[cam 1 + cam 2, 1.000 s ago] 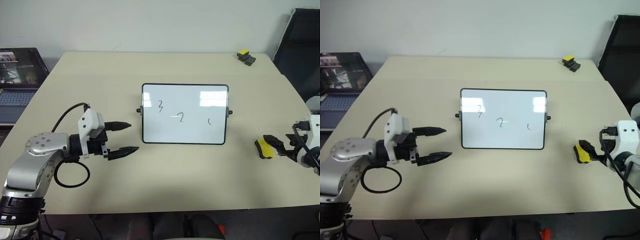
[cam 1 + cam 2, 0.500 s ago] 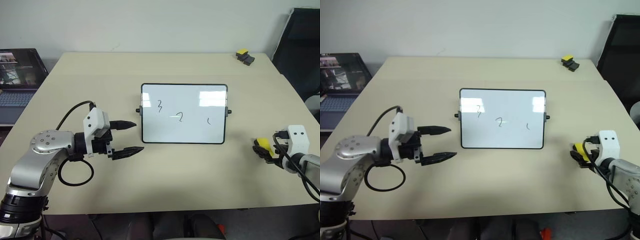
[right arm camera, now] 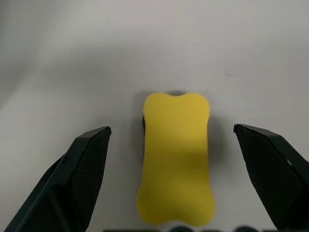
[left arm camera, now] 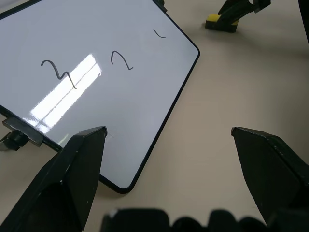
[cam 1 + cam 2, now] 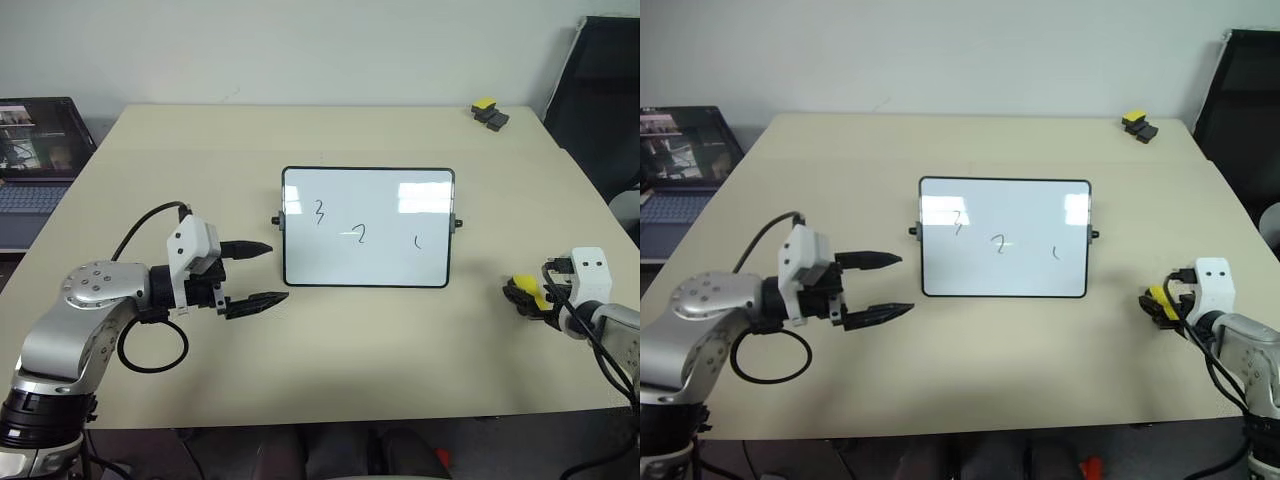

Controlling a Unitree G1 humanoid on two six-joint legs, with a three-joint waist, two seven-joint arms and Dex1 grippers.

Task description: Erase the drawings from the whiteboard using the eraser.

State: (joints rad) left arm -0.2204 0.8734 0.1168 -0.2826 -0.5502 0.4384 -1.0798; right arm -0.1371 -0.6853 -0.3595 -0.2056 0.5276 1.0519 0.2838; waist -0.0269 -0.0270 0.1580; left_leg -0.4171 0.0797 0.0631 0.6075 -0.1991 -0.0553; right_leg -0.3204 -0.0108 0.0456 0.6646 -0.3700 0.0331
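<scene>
Dropping lower over the last second, the right gripper (image 3: 174, 159) is now straddling the eraser (image 3: 176, 157), while the left gripper (image 5: 255, 274) is holding its post beside the whiteboard (image 5: 367, 228) with its fingers spread.

On the right, the jaws are standing wide apart, one black finger on each side of the yellow block and clear of it; nothing is being gripped yet. The eraser is lying flat on the table (image 5: 330, 340) to the robot's right, well apart from the board, its long axis running along the line of the fingers.

By the look of it, the step in hand is the pickup. Doing it well likely means closing squarely across the narrow waist of the block, low enough that the pads are biting its sides and not skating over the yellow top, and lifting with the dark underside facing down, ready to wipe.

The drawings (image 5: 360, 235), three small dark squiggles, are sitting untouched across the middle of the board, so the wiping itself is not yet begun. A light board on a smooth top may slide under a stroke; the left gripper is well placed to brace its near corner.

Open tabletop is lying between eraser and board, giving a free path across. The table edge is running well clear of the eraser, so a nudge that way hardly risks losing it. A black gadget (image 5: 489, 113) with a yellow cap is sitting at the far corner, out of the way.
</scene>
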